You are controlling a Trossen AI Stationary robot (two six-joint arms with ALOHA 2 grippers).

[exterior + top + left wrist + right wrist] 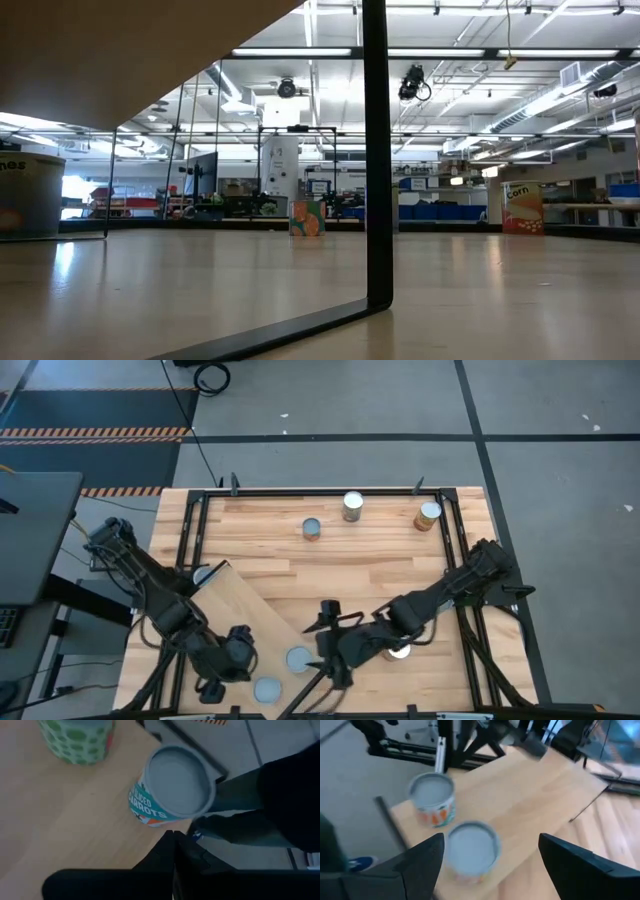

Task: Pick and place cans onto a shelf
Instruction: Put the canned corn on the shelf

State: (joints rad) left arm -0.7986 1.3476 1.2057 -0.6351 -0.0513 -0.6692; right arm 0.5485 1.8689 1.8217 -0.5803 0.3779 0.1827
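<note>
The pale wood shelf (245, 605) lies slantwise at the near left, and the low view shows its underside (120, 50) raised on a dark bar (378, 150). On its near end stand a "sliced carrots" can (267, 689) (175, 785) and a grey-topped can (298, 658) (470, 847). Another can (205, 573) stands at its far end. My left gripper (215, 685) (172, 852) is shut beside the carrots can. My right gripper (322, 645) (490, 865) is open and faces the grey-topped can, one finger to each side and short of it. Three cans (352, 506) stand at the table's far side. My left gripper's shut fingertips (170, 837) stand right by the foot of the carrots can's wall (150, 820). I cannot tell whether they touch it. The can stands upright on the shelf's edge.
A white-topped can (398, 650) stands on the table under my right arm. Cans stand at the far side (312, 528) (428, 515) and show in the low view (308, 218) (525, 208). A dark frame (320, 490) rims the table. Bare tabletop lies in the middle (350, 570).
</note>
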